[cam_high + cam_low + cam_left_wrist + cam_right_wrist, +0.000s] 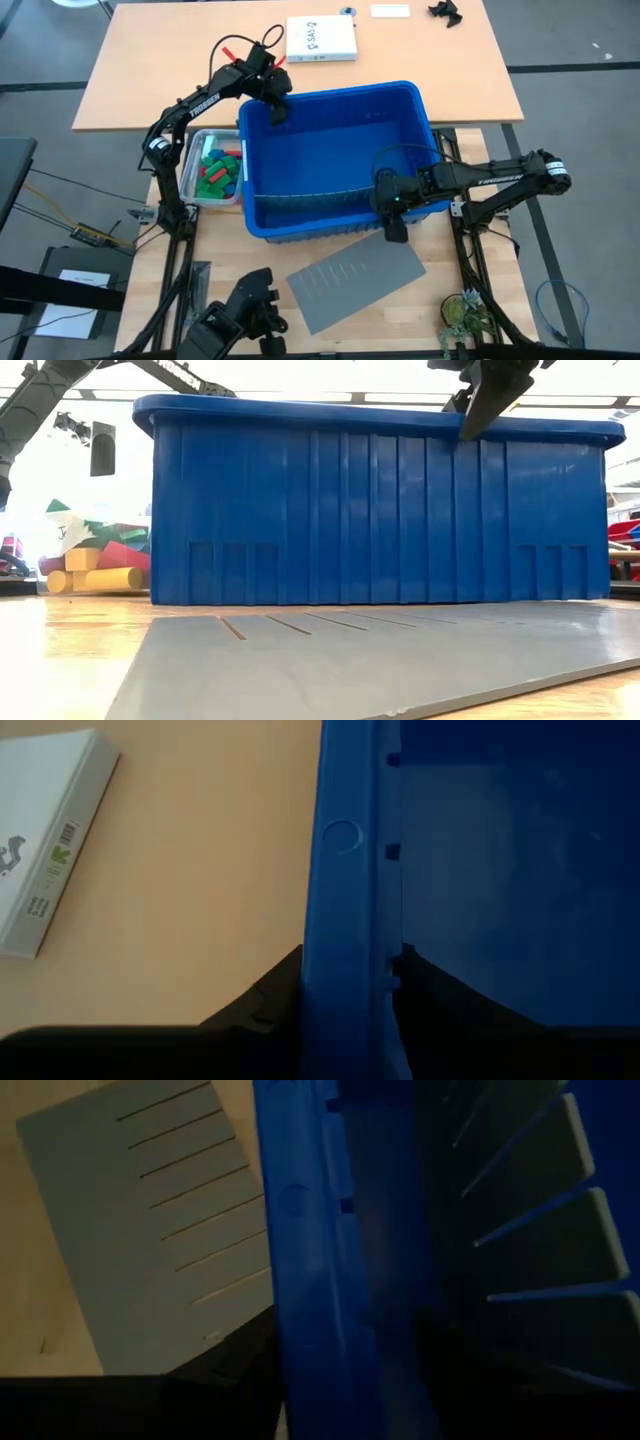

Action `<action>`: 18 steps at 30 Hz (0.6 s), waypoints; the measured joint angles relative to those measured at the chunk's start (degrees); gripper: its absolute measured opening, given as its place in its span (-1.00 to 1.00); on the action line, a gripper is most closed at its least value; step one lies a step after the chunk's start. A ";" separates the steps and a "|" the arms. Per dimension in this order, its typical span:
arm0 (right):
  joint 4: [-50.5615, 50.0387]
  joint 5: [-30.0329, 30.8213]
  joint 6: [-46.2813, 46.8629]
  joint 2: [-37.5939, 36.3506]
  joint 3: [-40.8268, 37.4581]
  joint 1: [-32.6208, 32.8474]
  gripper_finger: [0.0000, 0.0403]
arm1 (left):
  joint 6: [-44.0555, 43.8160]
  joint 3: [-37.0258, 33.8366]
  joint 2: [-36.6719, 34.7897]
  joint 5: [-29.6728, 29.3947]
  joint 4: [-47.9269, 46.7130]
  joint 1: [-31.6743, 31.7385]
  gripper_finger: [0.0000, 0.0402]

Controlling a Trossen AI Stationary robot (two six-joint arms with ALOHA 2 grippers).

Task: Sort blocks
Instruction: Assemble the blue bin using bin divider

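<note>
While my left gripper (pixel 345 985) straddles the far rim of the blue bin (pixel 340 120), one dark finger sits outside the wall and the other inside, both pressed against the plastic, so I call that a clamp on the rim. From the high view it sits at the bin's far left corner, the left arm arching in from the table's left side.

Over on the other side, my right gripper (pixel 330 1355) straddles the rim at the near right corner: fingers (pixel 225 1360) either side of the bin wall, one out over the table, one down inside. They are still closing on the wall, not yet gripping it.

Inside the bin I see a slotted grey divider (pixel 310 197) running across near the front wall.

The blocks (pixel 217 170) are not in the bin; they lie heaped in the small clear tub (pixel 191 160) just beside the bin's left wall, with green, red and blue pieces showing from above and yellow and red from table level.

A grey slotted panel (pixel 355 280) lies flat in front of the bin. A white box (pixel 320 38) rests on the far table, well apart.
</note>
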 joint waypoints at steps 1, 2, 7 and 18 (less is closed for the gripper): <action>-0.19 -0.40 -0.27 0.00 0.00 0.02 -0.14 | -0.08 0.00 0.00 0.04 -0.05 0.00 -0.36; -0.41 -0.86 -0.48 0.00 0.02 0.02 -0.24 | -0.22 0.00 0.00 0.25 -0.10 0.00 -0.36; -0.65 -0.57 -3.43 -0.02 0.16 0.40 -0.50 | -0.49 0.00 0.00 0.72 -0.12 -0.15 -0.37; -12.68 4.28 -10.02 0.09 8.67 0.58 -0.50 | -3.34 9.98 0.37 -0.34 -8.21 -0.83 -0.39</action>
